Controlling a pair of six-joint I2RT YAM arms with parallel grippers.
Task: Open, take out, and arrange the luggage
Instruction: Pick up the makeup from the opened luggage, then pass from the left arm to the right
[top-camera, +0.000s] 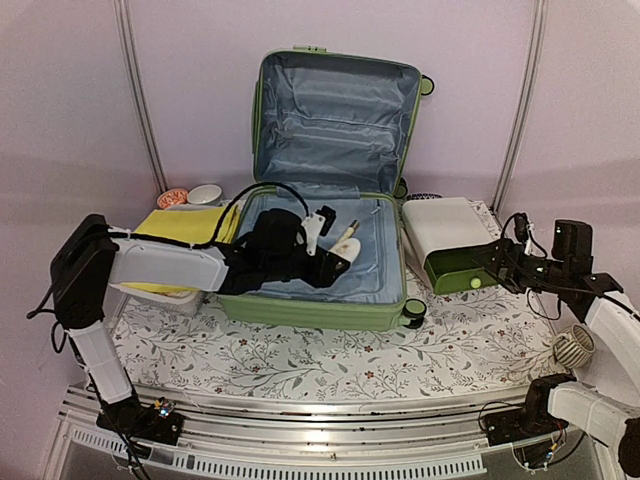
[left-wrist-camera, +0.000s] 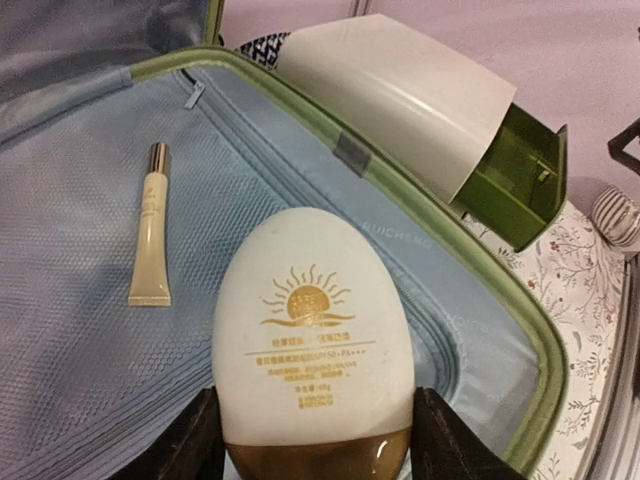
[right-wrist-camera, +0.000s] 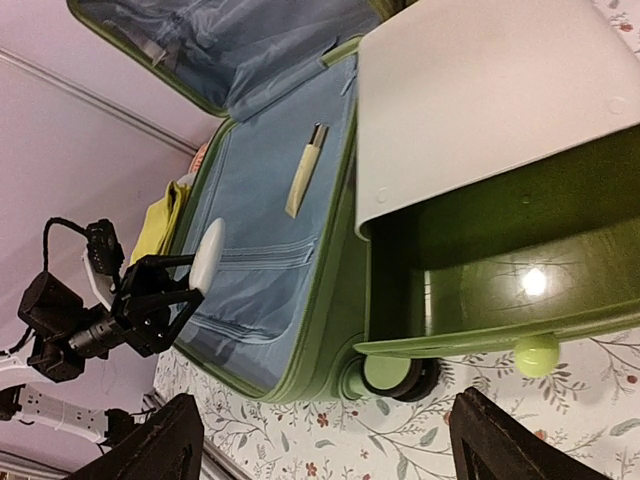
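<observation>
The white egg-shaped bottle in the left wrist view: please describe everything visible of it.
The sunscreen bottle is flat, egg-shaped, of smooth white plastic, with a gold sun emblem, small gold lettering and a shiny bronze cap at its near end. It looks closed. It is over the blue lining of the open luggage, rounded end pointing away from the left gripper, whose two fingers seem to clamp its capped end from both sides. Whether it rests on the lining I cannot tell.
</observation>
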